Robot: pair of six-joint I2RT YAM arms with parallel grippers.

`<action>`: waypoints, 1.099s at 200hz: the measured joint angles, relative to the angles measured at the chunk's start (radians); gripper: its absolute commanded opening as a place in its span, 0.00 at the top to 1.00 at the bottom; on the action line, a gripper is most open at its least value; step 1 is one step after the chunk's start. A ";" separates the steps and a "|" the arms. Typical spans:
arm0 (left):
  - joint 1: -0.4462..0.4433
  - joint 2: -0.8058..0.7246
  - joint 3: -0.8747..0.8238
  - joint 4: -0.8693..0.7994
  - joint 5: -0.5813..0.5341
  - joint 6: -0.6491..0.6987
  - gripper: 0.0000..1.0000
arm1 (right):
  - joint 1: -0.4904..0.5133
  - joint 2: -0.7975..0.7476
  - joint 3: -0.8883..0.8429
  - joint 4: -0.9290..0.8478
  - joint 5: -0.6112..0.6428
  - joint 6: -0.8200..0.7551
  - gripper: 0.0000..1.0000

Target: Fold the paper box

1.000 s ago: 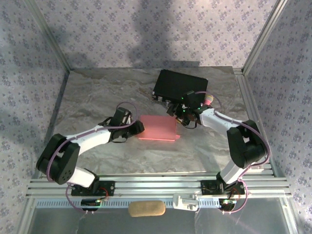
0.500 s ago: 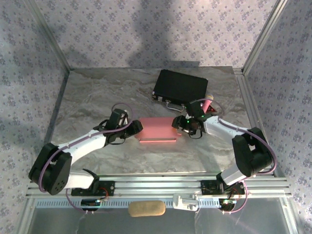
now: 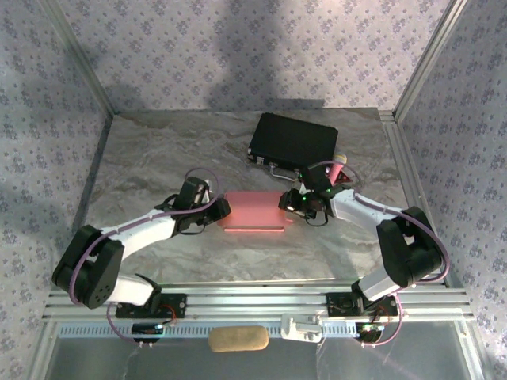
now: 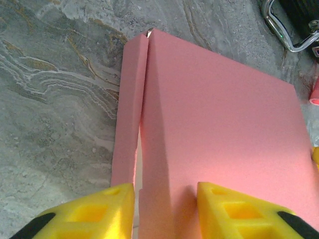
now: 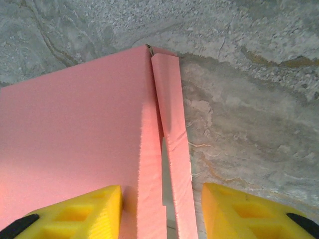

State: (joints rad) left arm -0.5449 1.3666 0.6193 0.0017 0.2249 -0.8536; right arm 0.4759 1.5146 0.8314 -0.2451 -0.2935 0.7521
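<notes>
The paper box (image 3: 252, 210) lies flat on the marbled table, salmon pink, between my two arms. My left gripper (image 3: 224, 208) is at its left end and my right gripper (image 3: 289, 202) at its right end. In the left wrist view the yellow fingers (image 4: 99, 209) straddle the box's (image 4: 224, 114) left side fold and outer flap; the left gripper (image 4: 166, 191) is open, with one finger against the flap. In the right wrist view the right gripper (image 5: 162, 191) is open astride the box's (image 5: 70, 129) right fold and loose side flap (image 5: 174, 129), with small gaps on both sides.
A black hard case (image 3: 293, 139) with metal latches (image 4: 286, 30) sits just behind the box. A small pink microphone (image 3: 339, 164) lies by the case's right corner. Patterned walls and metal posts enclose the table; a tan pad (image 3: 238, 340) lies below the front rail.
My right arm came down from the black case to the box's right end. The box flattened and shifted slightly. Both grippers' jaws have narrowed around the box's side folds.
</notes>
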 measured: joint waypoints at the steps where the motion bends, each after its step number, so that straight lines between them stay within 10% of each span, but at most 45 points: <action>1: 0.000 -0.001 0.000 0.000 0.000 0.000 0.65 | 0.000 0.000 0.000 0.000 0.000 0.000 0.55; 93: -0.031 -0.050 -0.007 -0.001 -0.002 -0.013 0.71 | 0.001 -0.130 -0.068 0.012 -0.043 0.044 0.54; 220: -0.072 -0.030 -0.039 0.029 -0.030 -0.050 0.82 | 0.010 -0.118 -0.117 0.070 -0.074 0.100 0.81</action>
State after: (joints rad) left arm -0.6174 1.3369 0.5808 0.0303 0.1951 -0.9035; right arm 0.4854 1.3964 0.7147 -0.1753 -0.3672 0.8524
